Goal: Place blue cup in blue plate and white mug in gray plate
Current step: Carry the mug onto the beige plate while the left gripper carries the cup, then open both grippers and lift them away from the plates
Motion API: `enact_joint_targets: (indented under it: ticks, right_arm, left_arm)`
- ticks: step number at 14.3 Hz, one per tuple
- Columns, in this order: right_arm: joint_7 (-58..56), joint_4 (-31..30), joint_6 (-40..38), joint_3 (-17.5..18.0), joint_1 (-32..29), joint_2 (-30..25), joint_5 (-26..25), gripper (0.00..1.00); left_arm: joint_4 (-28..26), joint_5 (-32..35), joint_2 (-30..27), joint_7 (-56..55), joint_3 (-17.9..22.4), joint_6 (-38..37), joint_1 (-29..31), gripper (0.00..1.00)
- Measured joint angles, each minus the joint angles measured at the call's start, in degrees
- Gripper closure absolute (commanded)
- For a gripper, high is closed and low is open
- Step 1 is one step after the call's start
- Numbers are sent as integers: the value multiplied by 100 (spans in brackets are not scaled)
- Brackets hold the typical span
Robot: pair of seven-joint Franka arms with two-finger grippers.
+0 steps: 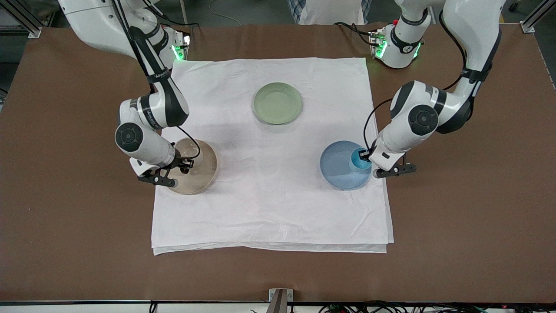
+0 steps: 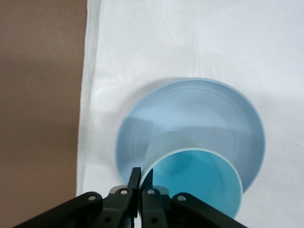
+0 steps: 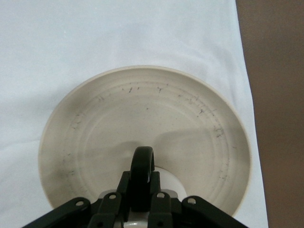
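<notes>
My left gripper (image 1: pixel 367 157) (image 2: pixel 141 175) is shut on the rim of the blue cup (image 1: pixel 359 158) (image 2: pixel 199 183). It holds the cup upright over the blue plate (image 1: pixel 339 167) (image 2: pixel 190 109), near the plate's edge toward the left arm's end. I cannot tell whether the cup touches the plate. My right gripper (image 1: pixel 180 166) (image 3: pixel 142 183) is shut on the black loop handle of the white mug (image 3: pixel 167 179), over the gray plate (image 1: pixel 202 171) (image 3: pixel 152 109). In the front view the gripper hides the mug.
A pale green plate (image 1: pixel 278 103) lies farther from the front camera, between the two arms. All three plates lie on a white cloth (image 1: pixel 269 208) spread over the brown table (image 1: pixel 65 217).
</notes>
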Motion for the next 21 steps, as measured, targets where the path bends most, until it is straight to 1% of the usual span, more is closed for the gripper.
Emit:
enact_joint_targets:
  ticks: [2, 3, 4, 5, 6, 7, 9, 11, 12, 13, 15, 17, 19, 21]
  right_arm:
    - [-2, 23, 24, -17, -24, 12, 0, 0]
    - [-2, 53, 25, -21, -27, 12, 0, 0]
    - [-4, 115, 15, -23, -28, 10, 0, 0]
    - [-6, 223, -44, -27, -28, 3, 0, 0]
    - [-9, 401, -245, -41, -29, -11, 0, 0]
    - [-26, 669, -623, -65, -46, -32, 0, 0]
    - [-329, 1433, -1747, -98, -231, -95, -2, 0]
    - [-991, 2243, -2831, -120, -616, -160, -16, 0]
    - [-1413, 2574, -3256, -129, -866, -180, -56, 0]
    - [-1822, 2823, -3562, -137, -1119, -191, -134, 0]
    - [-2480, 3099, -3869, -145, -1592, -192, -218, 0]
    - [-2738, 3344, -4222, -144, -1856, -189, -246, 0]
    - [-2739, 3721, -4582, -141, -1885, -191, -264, 0]
    - [-2738, 3894, -4691, -141, -1885, -190, -282, 0]
  left_arm:
    - [-26, 0, 154, -214, -2, 230, -105, 97]
    - [-32, 0, 228, -294, -2, 319, -148, 89]
    - [-33, 0, 289, -343, -2, 373, -181, 74]
    - [-33, 4, 332, -388, -2, 403, -215, 47]
    - [-33, 8, 352, -424, -2, 408, -239, 25]
    - [-28, 9, 354, -446, -2, 416, -245, 0]
    - [45, 11, 346, -462, 11, 422, -233, 0]
    - [241, 20, 262, -462, 28, 326, -162, 0]
    - [435, 24, 163, -462, 35, 104, -77, 0]
    - [713, 36, 42, -451, 38, -273, 25, 0]
    - [1464, 229, -206, -202, 43, -1342, 251, 0]
    - [2274, 659, -409, 296, 50, -2327, 532, 0]
    - [2853, 749, -561, 913, 50, -2933, 847, 0]
    - [3201, 751, -736, 1433, 51, -3452, 987, 0]
